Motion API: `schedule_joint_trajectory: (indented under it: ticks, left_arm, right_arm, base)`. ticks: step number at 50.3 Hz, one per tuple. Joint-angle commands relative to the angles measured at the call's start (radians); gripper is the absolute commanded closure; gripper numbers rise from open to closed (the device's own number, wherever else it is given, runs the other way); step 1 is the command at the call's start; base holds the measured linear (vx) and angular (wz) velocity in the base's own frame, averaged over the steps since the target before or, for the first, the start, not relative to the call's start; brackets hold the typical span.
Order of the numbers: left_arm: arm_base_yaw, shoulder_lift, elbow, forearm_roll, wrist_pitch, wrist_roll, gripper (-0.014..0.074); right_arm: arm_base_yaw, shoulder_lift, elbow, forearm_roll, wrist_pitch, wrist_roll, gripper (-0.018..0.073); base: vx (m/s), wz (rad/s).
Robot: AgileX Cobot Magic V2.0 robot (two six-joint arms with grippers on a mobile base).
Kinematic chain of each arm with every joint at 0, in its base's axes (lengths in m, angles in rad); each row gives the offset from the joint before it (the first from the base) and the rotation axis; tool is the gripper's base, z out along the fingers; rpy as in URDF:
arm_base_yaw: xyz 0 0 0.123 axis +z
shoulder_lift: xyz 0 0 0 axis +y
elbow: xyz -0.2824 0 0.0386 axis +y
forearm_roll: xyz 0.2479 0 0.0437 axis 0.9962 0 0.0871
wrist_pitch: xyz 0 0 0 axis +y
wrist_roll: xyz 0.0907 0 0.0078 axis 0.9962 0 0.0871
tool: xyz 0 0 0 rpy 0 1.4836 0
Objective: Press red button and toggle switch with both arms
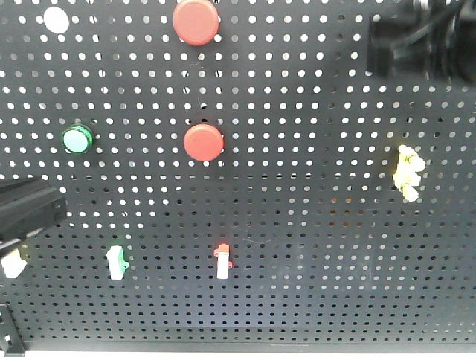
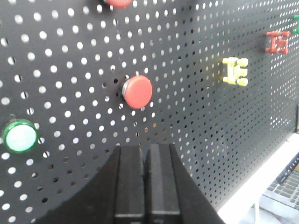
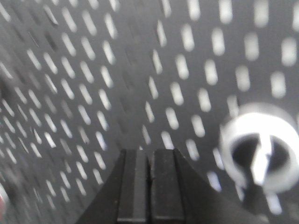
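**Both grippers closed in front of the board**

In the front view the left arm [image 1: 26, 212] enters at the left edge, lower than the red button [image 1: 203, 142] in the middle of the board [image 1: 312, 282]. The right arm [image 1: 420, 37] is in the upper right corner. In the left wrist view the left gripper [image 2: 145, 149] has its 2 fingers pressed together, low in the frame, apart from the button above it. The right gripper [image 3: 150, 153] is closed too. A blurred silver toggle [image 3: 260, 147] sits at the lower right of its view, apart from it.
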Motion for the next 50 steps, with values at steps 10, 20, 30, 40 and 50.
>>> schedule_joint_trajectory:
  ticks: [10,20,30,40,50]
  left_arm:
    - [0.001,-0.006,-0.027,-0.021,-0.061,-0.006,0.0595]
    - [0.001,-0.006,-0.027,-0.021,-0.061,-0.006,0.0595]
    - [0.001,-0.006,-0.027,-0.019,-0.061,-0.006,0.0595]
    - [0.001,-0.006,-0.027,-0.014,-0.059,-0.005,0.0595]
    - [0.001,-0.006,-0.025,-0.014,-0.056,-0.005,0.0595]
  right_arm:
    - [-0.006,-0.038,-0.033,-0.187,-0.035,0.169,0.0562]
    - [-0.006,-0.047,-0.033,-0.238,0.001,0.208,0.0562]
    - [-0.005,-0.049,-0.033,-0.247,-0.011,0.231,0.0562]
    - [-0.005,-0.055,-0.033,-0.349,-0.014,0.313,0.0562]
    - [-0.005,-0.057,-0.033,-0.498,0.025,0.437,0.0562]
  base:
    - [0.00,0.00]
    - [0.00,0.00]
    - [0.00,0.00]
    - [0.00,0.00]
    - [0.00,0.00]
